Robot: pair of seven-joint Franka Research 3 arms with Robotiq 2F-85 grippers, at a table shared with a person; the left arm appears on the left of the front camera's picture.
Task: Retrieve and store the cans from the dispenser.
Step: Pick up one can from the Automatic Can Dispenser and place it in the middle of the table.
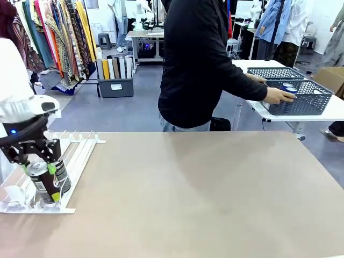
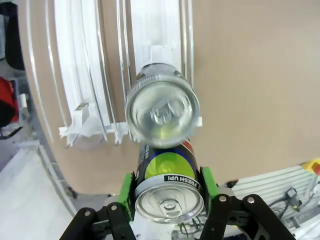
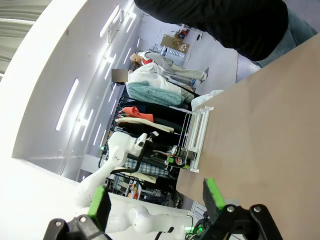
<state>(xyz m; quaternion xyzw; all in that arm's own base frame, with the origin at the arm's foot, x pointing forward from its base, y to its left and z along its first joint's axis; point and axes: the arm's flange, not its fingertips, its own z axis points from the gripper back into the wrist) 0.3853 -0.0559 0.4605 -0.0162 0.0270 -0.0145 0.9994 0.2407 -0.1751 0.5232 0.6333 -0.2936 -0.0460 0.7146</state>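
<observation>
The white railed dispenser [image 1: 75, 153] lies at the table's left edge, its curved stops nearest me. My left gripper [image 1: 38, 167] is shut on a dark can [image 1: 42, 183] with a silver top at the stop end of a lane. In the left wrist view the green pads [image 2: 127, 192] press both sides of this can [image 2: 169, 200], whose label is green and dark. A second dark can [image 2: 162, 111] stands just beyond it in the dispenser [image 2: 80, 75]; the front view shows that second can [image 1: 62, 175] right behind the held one. My right gripper [image 3: 156, 200] is open in the air, holding nothing.
A person in a black top stands at the far side, turned away, with a hand [image 1: 279, 95] on a dark grey lattice basket [image 1: 303, 99] on a white table behind. Blue-topped cans [image 1: 288, 87] sit inside it. The brown tabletop [image 1: 204, 193] stretches bare to the right.
</observation>
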